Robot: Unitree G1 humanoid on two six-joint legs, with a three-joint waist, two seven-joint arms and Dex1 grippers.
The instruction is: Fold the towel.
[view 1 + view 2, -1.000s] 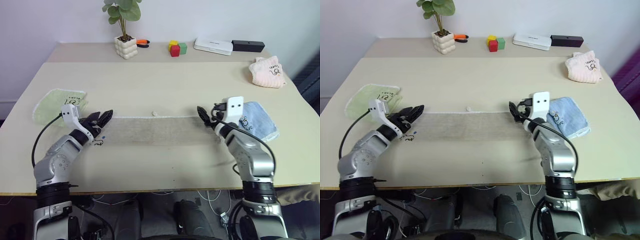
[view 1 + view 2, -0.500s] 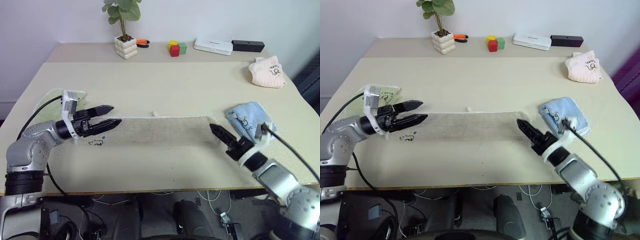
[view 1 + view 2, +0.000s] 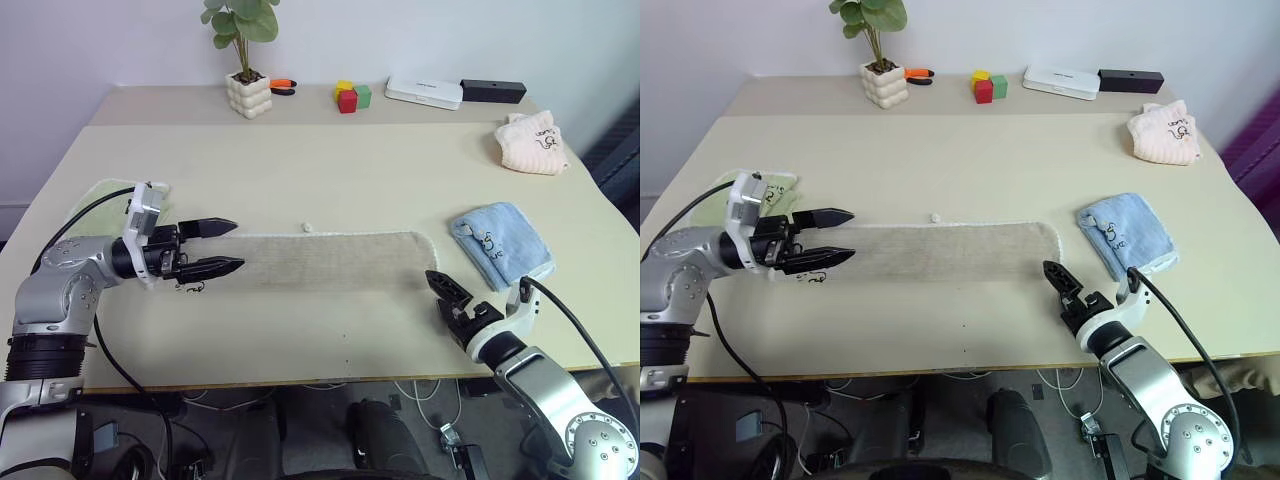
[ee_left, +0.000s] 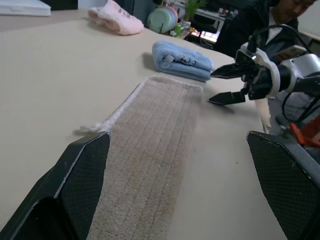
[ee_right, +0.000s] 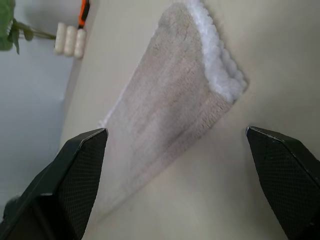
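Note:
The towel (image 3: 320, 258), a long beige strip with white edging, lies flat across the middle of the table; its small white loop (image 3: 309, 228) sticks out at the far edge. My left gripper (image 3: 238, 245) is open and points along the strip, hovering over its left end beside a small dark mark (image 3: 190, 287). Off the towel's right end, toward the table's front edge, my right gripper (image 3: 436, 290) is open and holds nothing. The left wrist view looks down the towel (image 4: 150, 150) to the right gripper (image 4: 211, 88). The right wrist view shows the towel's rounded end (image 5: 165, 100).
A light green towel (image 3: 100, 200) lies behind my left arm and a folded light blue towel (image 3: 500, 245) beside my right. At the back stand a pink cloth (image 3: 532, 143), a potted plant (image 3: 248, 85), coloured blocks (image 3: 350, 97), a white box (image 3: 425, 92) and a black box (image 3: 492, 91). A person (image 4: 280, 10) sits beyond the table.
Both grippers have left the towel's ends. The left rose and turned to point along the strip; the right rolled and drew back toward the front edge. The towel's right end now lies flat.

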